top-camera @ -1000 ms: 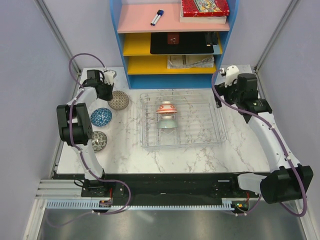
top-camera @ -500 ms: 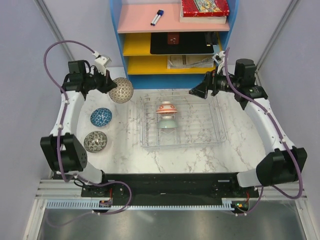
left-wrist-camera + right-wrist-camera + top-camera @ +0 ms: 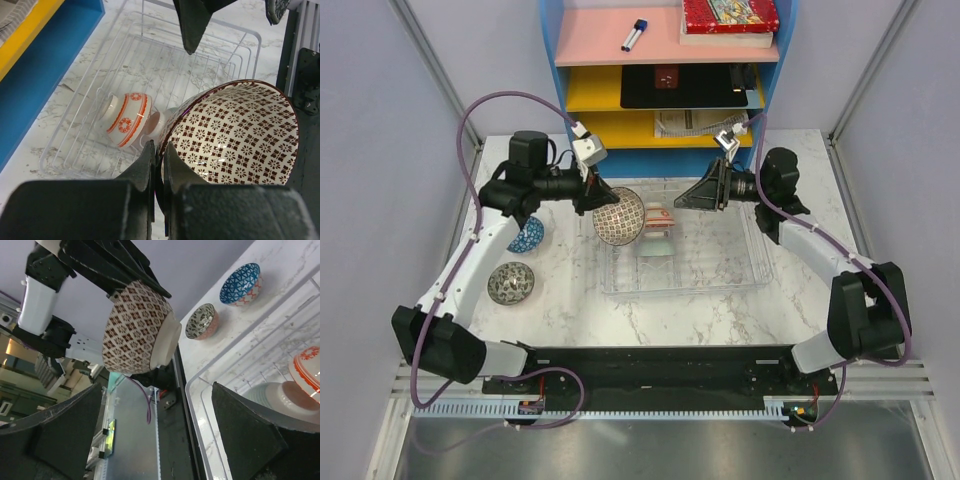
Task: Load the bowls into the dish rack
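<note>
Moved over clear dish rack (image 3: 720, 272) | left gripper (image 3: 603, 196) clamping brown-patterned bowl (image 3: 619, 216) | right gripper (image 3: 692, 197) apart

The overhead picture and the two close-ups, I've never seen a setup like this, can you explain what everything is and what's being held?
Two robot arms are bolted at the near edge of a marble table. The wide picture looks down from above; each close-up comes from a camera on one wrist. The left gripper pinches the rim of a brown-patterned bowl over the clear dish rack, which holds an orange-and-white bowl and a grey-green bowl. The right gripper is open and empty. A blue bowl and a speckled bowl sit on the table.
</note>
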`<action>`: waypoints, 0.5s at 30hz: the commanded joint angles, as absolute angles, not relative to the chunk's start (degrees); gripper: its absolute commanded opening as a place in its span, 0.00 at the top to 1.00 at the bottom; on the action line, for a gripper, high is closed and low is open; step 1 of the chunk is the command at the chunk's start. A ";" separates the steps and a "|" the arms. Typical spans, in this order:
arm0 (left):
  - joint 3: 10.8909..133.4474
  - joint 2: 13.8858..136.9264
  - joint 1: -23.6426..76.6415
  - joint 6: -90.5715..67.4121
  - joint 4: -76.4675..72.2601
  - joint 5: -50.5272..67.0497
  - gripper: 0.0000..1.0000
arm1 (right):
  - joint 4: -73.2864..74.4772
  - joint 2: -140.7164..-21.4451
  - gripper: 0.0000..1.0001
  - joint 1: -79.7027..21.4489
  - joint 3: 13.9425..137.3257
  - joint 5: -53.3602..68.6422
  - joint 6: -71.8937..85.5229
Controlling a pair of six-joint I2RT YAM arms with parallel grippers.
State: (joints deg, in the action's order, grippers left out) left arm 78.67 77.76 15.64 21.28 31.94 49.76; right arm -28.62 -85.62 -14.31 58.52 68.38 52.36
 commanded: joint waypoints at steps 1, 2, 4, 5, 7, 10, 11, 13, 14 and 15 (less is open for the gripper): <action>80.33 78.13 19.15 19.86 30.41 46.42 0.98 | -47.55 -87.71 0.02 -15.02 56.61 69.35 65.91; 80.51 78.22 19.77 20.04 30.32 44.67 0.98 | -47.72 -88.15 0.02 -15.29 56.34 69.17 66.09; 80.86 78.57 22.05 20.74 30.41 42.55 0.98 | -48.25 -89.47 0.03 -16.43 56.34 69.26 66.88; 81.21 78.57 22.67 20.92 30.32 40.62 0.98 | -48.60 -90.34 0.02 -16.96 56.42 69.43 67.15; 81.39 78.58 24.34 21.09 29.80 38.34 0.98 | -48.52 -91.14 0.02 -18.45 57.04 70.13 67.59; 81.21 78.14 26.01 21.09 27.96 35.52 0.98 | -47.99 -91.67 0.02 -20.21 57.04 70.31 66.98; 81.12 78.05 26.36 21.09 27.51 34.90 0.98 | -47.21 -91.84 0.02 -20.39 57.13 70.31 66.45; 81.38 77.87 27.16 21.01 26.81 33.84 0.98 | -46.24 -92.02 0.03 -20.83 57.39 70.14 65.49; 81.39 77.87 27.51 21.09 26.81 33.66 0.98 | -45.53 -92.20 0.02 -21.00 57.57 70.40 65.13; 81.65 77.87 27.60 21.01 26.63 33.58 0.98 | -45.27 -92.37 0.02 -21.01 57.66 70.40 64.87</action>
